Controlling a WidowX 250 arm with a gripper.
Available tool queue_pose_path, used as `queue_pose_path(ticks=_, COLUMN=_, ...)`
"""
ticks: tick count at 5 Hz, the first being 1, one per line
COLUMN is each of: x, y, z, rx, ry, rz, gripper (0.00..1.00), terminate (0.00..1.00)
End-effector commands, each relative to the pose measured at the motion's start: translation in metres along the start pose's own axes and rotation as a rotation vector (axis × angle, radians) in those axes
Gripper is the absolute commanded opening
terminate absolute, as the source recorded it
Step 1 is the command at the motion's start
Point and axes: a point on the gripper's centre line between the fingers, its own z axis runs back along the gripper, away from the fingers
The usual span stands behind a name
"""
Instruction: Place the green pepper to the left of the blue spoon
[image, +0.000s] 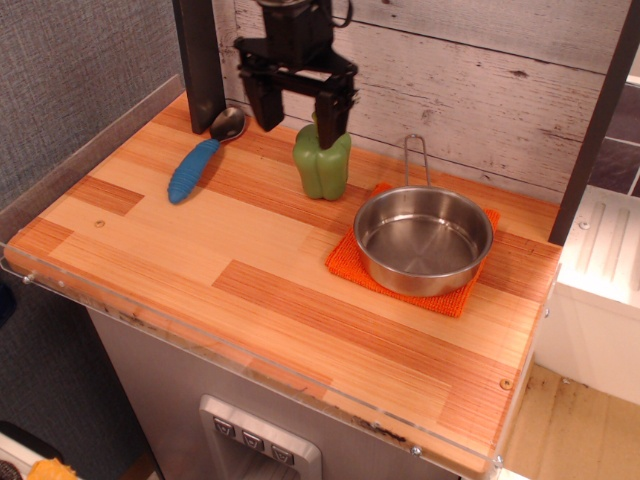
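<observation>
The gripper (298, 106) hangs with jaws spread wide above the green pepper (322, 162), which stands upright on the wooden surface (240, 270), right of the blue spoon (201, 159); contact seems unlikely.

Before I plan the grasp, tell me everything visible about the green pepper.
The green pepper is a glossy, lobed toy that looks like plastic, standing upright on the wooden counter, between the blue spoon and the pan, apart from both. The open gripper hangs over it, one finger covering its stem; contact can't be told.
</observation>
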Motion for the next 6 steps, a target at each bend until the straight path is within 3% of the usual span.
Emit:
queue_pose_path(ticks=1, x=0.022, y=0.004, z=0.014, rx=-0.003, ry=-0.058, rz=0.032, gripper=1.00, terminate=0.00)
queue_pose_path(ticks=3, x=0.021, y=0.009, z=0.003, rx=0.003, ry=-0.040, rz=0.032, gripper=1.00, terminate=0.00)
queue_pose_path(ticks=4, x=0.019, y=0.010, z=0.001, rx=-0.009, ry=-0.036, rz=0.034, gripper=0.00, terminate=0.00)
queue_pose_path(ticks=6, x=0.017, y=0.012, z=0.012, rx=-0.016, ry=-0.046, rz=0.037, gripper=0.00, terminate=0.00)
